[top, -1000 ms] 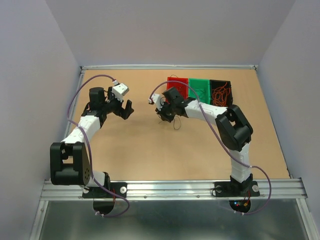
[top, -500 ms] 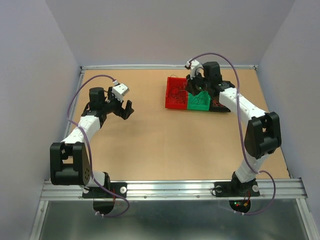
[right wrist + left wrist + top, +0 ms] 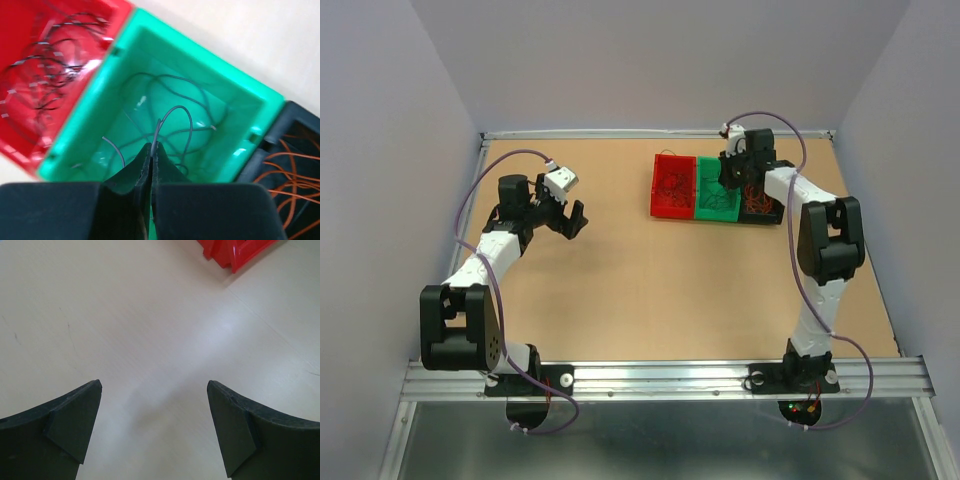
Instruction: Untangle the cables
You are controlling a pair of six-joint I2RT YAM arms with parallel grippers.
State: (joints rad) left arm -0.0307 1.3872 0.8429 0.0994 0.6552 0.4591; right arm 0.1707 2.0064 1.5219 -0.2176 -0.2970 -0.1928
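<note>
My right gripper [image 3: 151, 147] is shut on a thin grey-green cable [image 3: 176, 111] that arcs up from its tips, held above the green bin [image 3: 190, 55]. More thin cables of that colour [image 3: 150, 82] lie curled on the bin's floor. In the top view the right gripper [image 3: 732, 180] is over the green bin [image 3: 718, 203] at the back. My left gripper [image 3: 570, 218] is open and empty, hovering over bare table [image 3: 155, 315] at the left; its fingers [image 3: 75, 415] stand wide apart.
A red bin [image 3: 20, 20] with dark cables [image 3: 55, 70] stands left of the green one, and a black bin [image 3: 295, 122] with orange cables [image 3: 290, 170] stands right of it. All three sit in a row at the back [image 3: 672, 187]. The red bin's corner [image 3: 235, 252] shows in the left wrist view.
My right arm swung from the table's middle back to the bins with the cable and now holds it over the green bin. The left arm has not moved.
</note>
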